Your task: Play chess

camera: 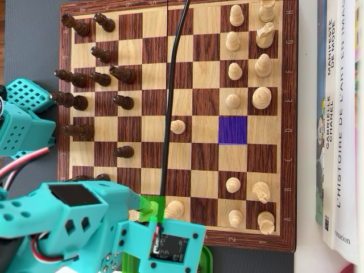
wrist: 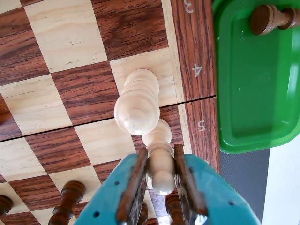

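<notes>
In the wrist view my teal gripper (wrist: 160, 151) is shut on a light wooden chess piece (wrist: 159, 161), its brown pads (wrist: 137, 180) pressing both sides of the stem. I cannot tell whether its base touches the board. Just beyond it a larger light piece (wrist: 137, 105) stands near the chessboard's (wrist: 65, 42) numbered edge. In the overhead view the arm covers the board's (camera: 182, 57) lower left corner. The held piece (camera: 135, 215) peeks out in a green-marked square (camera: 151, 206), with the larger light piece (camera: 174, 209) to its right. A blue-marked square (camera: 232, 130) lies mid-right.
Dark pieces (camera: 85, 77) fill the board's left side and light pieces (camera: 250, 57) its right. A green tray (wrist: 253, 79) off the board edge holds a dark piece (wrist: 269, 18). A black cable (camera: 168, 102) crosses the board. Books (camera: 341, 114) lie at the right.
</notes>
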Available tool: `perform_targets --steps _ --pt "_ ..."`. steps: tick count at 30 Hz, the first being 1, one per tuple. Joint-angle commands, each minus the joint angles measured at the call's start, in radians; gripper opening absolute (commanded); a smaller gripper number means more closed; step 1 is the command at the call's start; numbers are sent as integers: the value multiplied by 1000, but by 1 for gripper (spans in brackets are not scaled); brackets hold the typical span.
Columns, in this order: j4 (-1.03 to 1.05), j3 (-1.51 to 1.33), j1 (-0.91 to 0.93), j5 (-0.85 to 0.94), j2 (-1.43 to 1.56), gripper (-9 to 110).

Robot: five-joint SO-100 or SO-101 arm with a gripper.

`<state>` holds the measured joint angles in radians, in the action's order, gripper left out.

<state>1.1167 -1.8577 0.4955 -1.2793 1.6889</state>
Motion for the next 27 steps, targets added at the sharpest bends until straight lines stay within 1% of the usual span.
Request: perform_targets --steps 1,6,17,20,27 --pt "-14 9 2 2 0 7" --pt "-12 9 2 2 3 11" --pt "-3 11 2 2 6 11" --pt "-3 11 0 2 6 14" --pt "-3 14 -8 2 8 15"
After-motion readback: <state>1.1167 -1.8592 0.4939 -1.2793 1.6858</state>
